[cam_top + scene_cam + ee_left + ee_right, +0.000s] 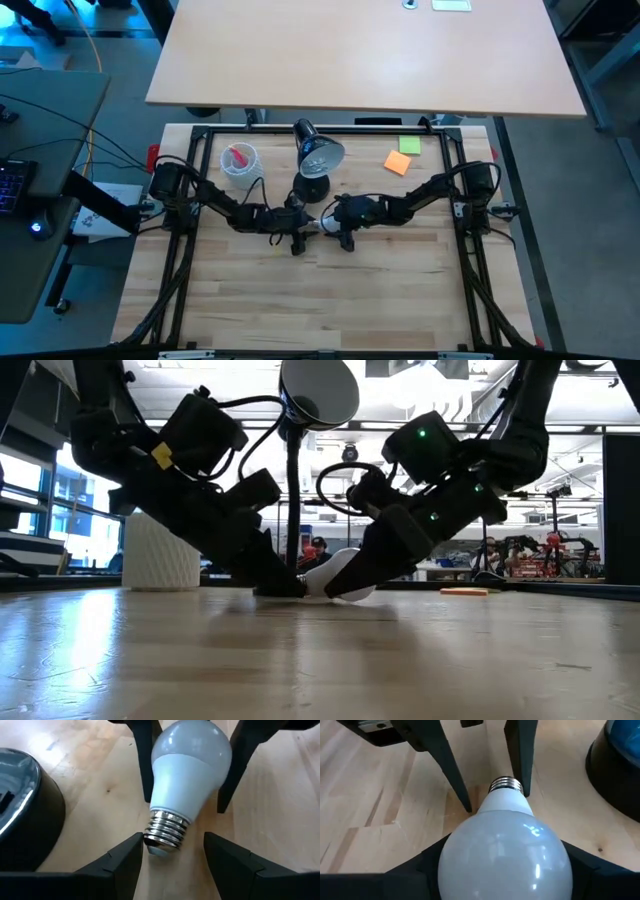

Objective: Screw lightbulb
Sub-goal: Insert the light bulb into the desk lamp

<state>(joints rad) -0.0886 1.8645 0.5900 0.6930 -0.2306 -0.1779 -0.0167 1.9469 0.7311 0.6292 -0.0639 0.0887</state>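
Observation:
The lightbulb, white with a silvery screw base, lies on its side on the wooden table, in front of the black desk lamp. Its screw base points toward the table's left. My right gripper comes from the right and is shut on the bulb's round end. My left gripper comes from the left and stands open. Its fingertips flank the screw base, one of them close against it and the other apart. In the low view the bulb shows between both grippers. My right gripper pinches the bulb's globe at its widest part between its two fingers. The fingers slant down from the table's right and lie along the bulb, reaching over its round end. The bulb rests on its side on the table.
The lamp's round black base stands close behind the bulb, with its shade above. A white ribbed cup with pink items stands at the far left. Orange and green notes lie at the far right.

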